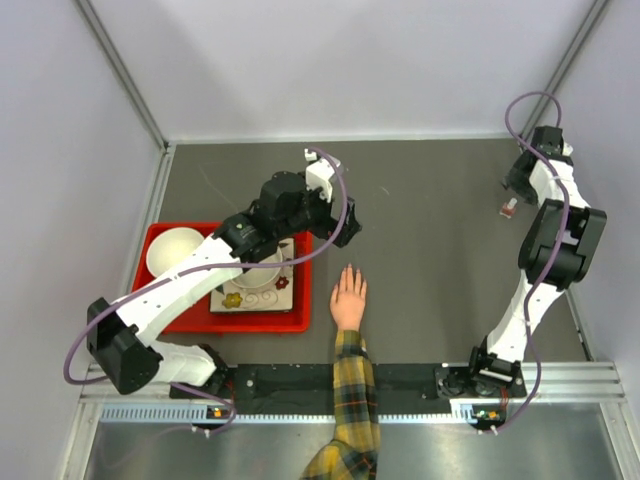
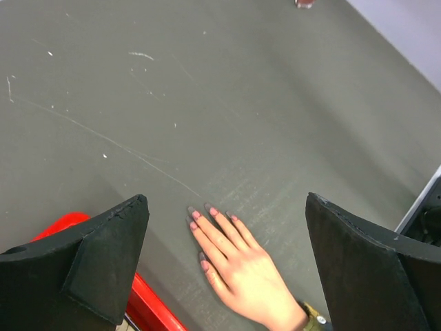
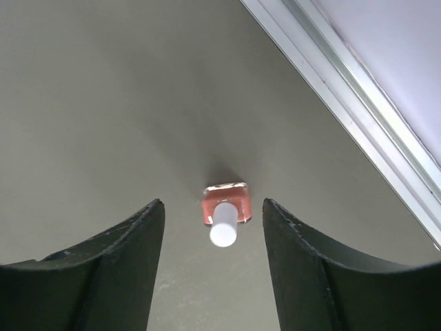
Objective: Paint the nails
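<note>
A light-skinned hand [image 1: 349, 298] with a yellow-and-dark plaid sleeve [image 1: 353, 400] lies flat on the dark table, fingers pointing away. In the left wrist view the hand [image 2: 241, 265] shows small pinkish nails [image 2: 212, 211]. My left gripper [image 2: 226, 269] is open and empty, hovering above the hand; in the top view it [image 1: 338, 215] sits just beyond the fingertips. A small pink nail polish bottle [image 3: 224, 210] with a white cap stands upright at the far right [image 1: 508, 208]. My right gripper [image 3: 213, 238] is open above it, jaws either side, not touching.
A red tray [image 1: 160, 240] at the left holds a white bowl [image 1: 175, 250] and a flower-patterned plate [image 1: 250, 290], partly under my left arm. A metal rail [image 3: 358, 131] and the wall run close beside the bottle.
</note>
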{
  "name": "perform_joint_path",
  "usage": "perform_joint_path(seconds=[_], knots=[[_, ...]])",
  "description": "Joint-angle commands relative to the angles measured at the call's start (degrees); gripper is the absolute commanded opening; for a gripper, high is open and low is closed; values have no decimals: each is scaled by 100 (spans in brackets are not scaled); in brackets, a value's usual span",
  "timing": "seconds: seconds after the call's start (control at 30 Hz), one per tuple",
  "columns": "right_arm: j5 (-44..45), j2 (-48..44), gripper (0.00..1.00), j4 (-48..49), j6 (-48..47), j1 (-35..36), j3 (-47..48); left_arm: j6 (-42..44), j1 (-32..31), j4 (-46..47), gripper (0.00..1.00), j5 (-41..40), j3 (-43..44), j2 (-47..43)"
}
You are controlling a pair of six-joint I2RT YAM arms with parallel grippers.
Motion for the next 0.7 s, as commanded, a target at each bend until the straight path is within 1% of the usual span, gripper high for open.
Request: perform_joint_path(seconds=[0.0, 0.1, 0.13, 0.2, 0.33, 0.47, 0.67], knots=[[141, 60, 56, 144, -86, -89, 234, 252, -101, 28, 99, -228, 219, 37], [150, 113, 50, 188, -139, -89, 164, 270, -118, 28, 99, -299, 227, 63], [132, 122, 46, 197, -165, -89, 164, 270, -118, 19, 99, -299, 236, 63], [132, 148, 43, 215, -192, -89, 181, 261, -127, 28, 100, -281, 219, 54], [44, 280, 34, 92, -227, -89, 287, 261, -127, 28, 100, -273, 210, 28], [114, 254, 36, 100, -227, -89, 208, 261, -127, 37, 100, -273, 210, 19], [123, 280, 36, 57, -279, -89, 199, 261, -127, 54, 100, -264, 175, -16]])
